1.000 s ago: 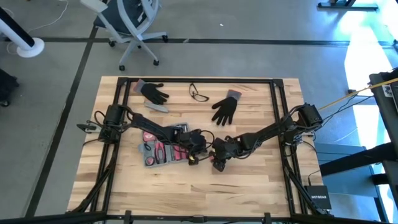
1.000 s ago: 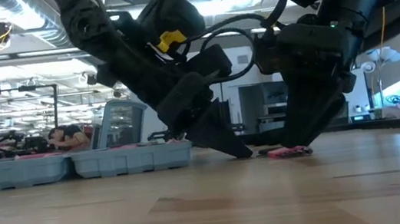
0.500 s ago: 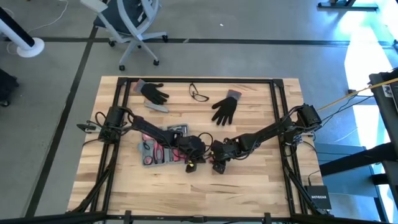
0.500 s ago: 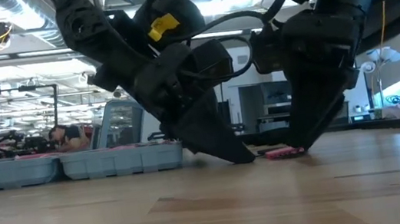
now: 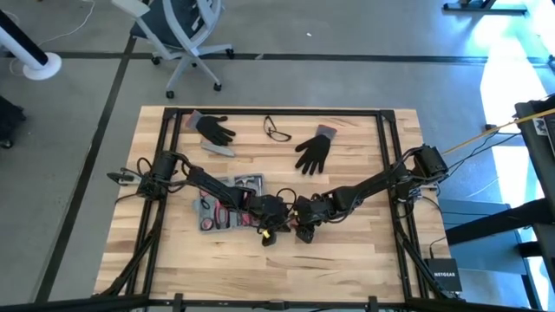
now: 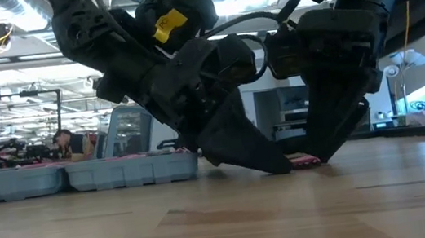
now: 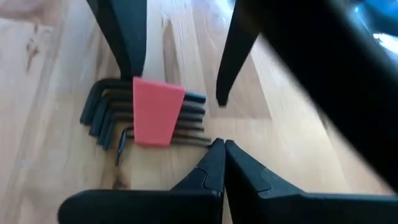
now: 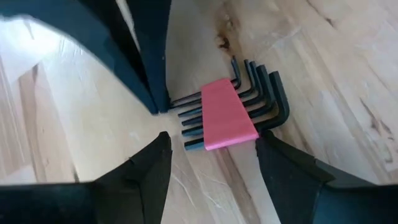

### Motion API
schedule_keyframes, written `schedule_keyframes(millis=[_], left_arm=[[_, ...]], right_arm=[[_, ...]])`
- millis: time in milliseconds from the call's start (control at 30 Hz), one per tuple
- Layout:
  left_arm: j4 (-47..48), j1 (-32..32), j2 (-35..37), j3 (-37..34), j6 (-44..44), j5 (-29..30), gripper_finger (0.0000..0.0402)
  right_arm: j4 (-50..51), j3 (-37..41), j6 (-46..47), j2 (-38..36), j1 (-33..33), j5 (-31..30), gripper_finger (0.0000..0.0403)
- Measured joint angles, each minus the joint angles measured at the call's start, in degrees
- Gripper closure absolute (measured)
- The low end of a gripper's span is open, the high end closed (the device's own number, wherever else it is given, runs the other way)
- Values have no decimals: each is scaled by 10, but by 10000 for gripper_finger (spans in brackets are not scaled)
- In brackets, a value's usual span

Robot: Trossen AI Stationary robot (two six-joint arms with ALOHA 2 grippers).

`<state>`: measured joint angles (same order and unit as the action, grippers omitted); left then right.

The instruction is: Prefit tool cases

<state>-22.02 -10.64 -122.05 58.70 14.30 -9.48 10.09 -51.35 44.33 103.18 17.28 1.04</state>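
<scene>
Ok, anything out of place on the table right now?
Yes: a set of black hex keys in a red holder lies loose on the wooden table, outside the open blue-grey plastic tool case. The shut left gripper and open right gripper flank it.

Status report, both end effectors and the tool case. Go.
Left end effector shut, tips at the hex key set. Right end effector open, straddling that set. Tool case open on the table under the left arm. Nothing blocking.

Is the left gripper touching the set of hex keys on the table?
Touching. In the right wrist view, the shut left gripper has its tip against the ends of the hex keys, with no gap visible between them.
</scene>
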Motion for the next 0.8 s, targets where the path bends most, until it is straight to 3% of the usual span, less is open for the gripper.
schedule_keyframes(millis=[67, 200, 500, 800], left_arm=[[28, 1, 19, 0, -15, -11, 401], [79, 5, 46, -2, -56, 54, 401], [-8, 35, 6, -3, -89, 71, 401], [-46, 22, -10, -2, -103, 90, 401]], right_arm=[[1, 0, -11, 0, 0, 0, 178], [1, 0, -11, 0, 0, -2, 178], [-1, 0, -10, 0, 0, -14, 178], [-28, 3, -9, 1, 0, -21, 178]])
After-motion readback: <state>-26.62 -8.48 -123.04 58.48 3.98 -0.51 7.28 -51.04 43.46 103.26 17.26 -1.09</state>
